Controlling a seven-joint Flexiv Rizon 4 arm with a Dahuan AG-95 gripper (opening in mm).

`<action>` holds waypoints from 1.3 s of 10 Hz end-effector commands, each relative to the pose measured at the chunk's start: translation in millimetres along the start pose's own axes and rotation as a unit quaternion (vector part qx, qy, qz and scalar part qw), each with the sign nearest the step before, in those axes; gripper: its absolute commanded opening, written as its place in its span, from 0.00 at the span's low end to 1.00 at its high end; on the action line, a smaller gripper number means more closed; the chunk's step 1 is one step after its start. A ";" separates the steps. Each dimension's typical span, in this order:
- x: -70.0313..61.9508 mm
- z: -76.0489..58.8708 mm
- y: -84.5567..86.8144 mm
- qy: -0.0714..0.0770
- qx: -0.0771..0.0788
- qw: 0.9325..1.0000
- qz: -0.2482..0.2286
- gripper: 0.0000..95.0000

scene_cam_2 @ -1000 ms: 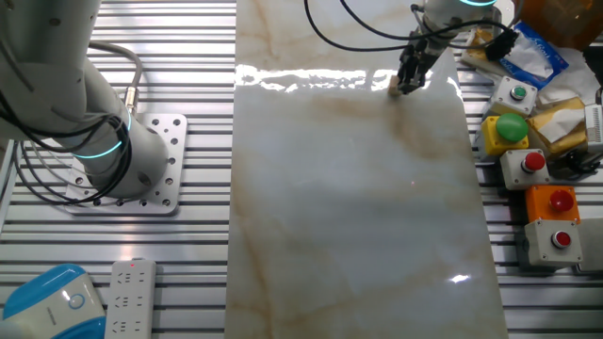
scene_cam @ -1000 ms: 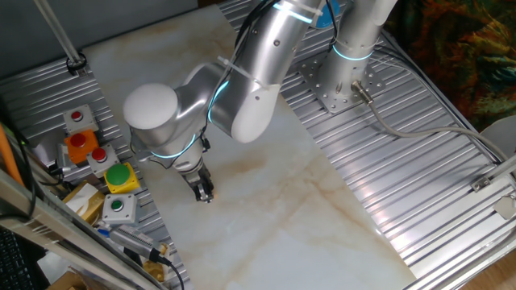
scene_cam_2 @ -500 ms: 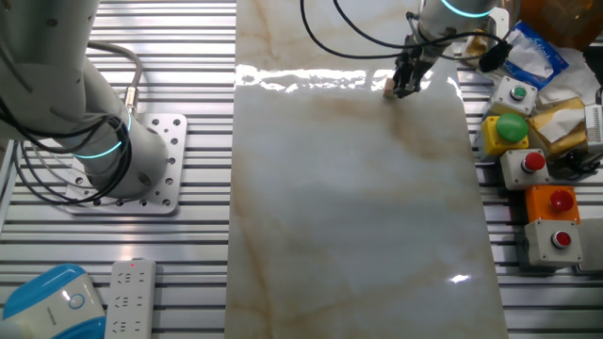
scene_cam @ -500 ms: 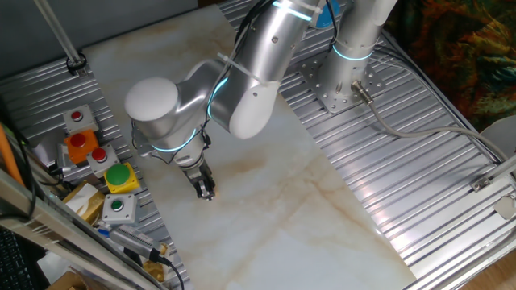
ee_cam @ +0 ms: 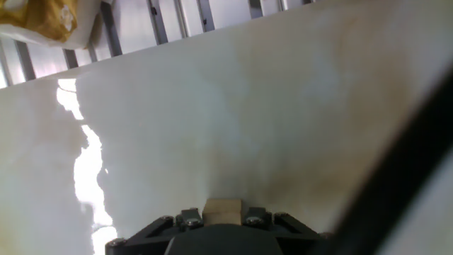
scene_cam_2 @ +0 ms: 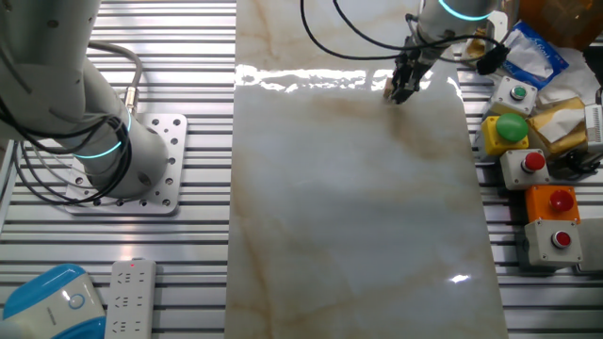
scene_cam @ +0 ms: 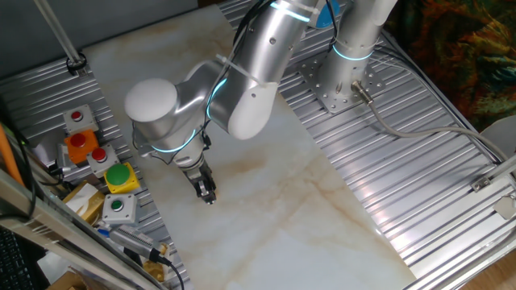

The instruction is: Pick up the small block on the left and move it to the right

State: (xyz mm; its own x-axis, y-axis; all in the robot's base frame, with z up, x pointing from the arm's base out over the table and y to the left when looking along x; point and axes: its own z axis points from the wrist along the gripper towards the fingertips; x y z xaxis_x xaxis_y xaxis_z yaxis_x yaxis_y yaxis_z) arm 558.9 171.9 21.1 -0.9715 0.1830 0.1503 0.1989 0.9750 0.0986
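The small block (ee_cam: 222, 207) is a tiny tan cube held between my jaws at the bottom of the hand view. My gripper (ee_cam: 222, 214) is shut on it, low over the white marble slab (ee_cam: 233, 120). In one fixed view my gripper (scene_cam: 208, 193) hangs over the slab near its edge by the push buttons, and the block is too small to make out there. In the other fixed view my gripper (scene_cam_2: 399, 89) is at the far end of the slab, with the block (scene_cam_2: 389, 86) showing as a tan speck at its tip.
Coloured push-button boxes (scene_cam: 121, 177) and yellow packets (scene_cam: 85, 201) lie on the ribbed metal beside the slab, also in the other fixed view (scene_cam_2: 513, 132). The arm's base (scene_cam: 343, 84) is bolted to the metal. A power strip (scene_cam_2: 132, 297) lies near the front.
My gripper has stayed in about the same place over the slab, with the block still between its jaws.
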 end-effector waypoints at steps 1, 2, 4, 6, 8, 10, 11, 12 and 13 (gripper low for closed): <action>0.1 -0.4 0.6 0.000 0.010 1.000 -0.008 0.80; 2.4 -3.4 1.6 0.000 0.015 1.000 -0.013 0.80; 10.5 -16.4 1.1 0.002 0.040 0.999 -0.024 0.60; 13.3 -24.7 -6.0 0.016 0.059 0.998 -0.030 0.20; 16.7 -38.3 -22.9 0.018 0.071 0.996 -0.045 0.00; 20.7 -51.2 -43.4 0.019 0.067 0.996 -0.062 0.00; 19.1 -54.4 -60.5 0.020 0.066 0.995 -0.079 0.00; 15.3 -53.5 -75.8 0.021 0.061 0.994 -0.090 0.00; 12.3 -51.5 -86.3 0.021 0.057 0.994 -0.092 0.00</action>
State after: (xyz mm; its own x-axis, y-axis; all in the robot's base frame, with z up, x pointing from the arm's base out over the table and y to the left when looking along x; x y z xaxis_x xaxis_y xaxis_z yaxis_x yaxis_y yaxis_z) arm 532.9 83.9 68.0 -0.9842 -0.0028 0.1772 -0.0004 0.9999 0.0136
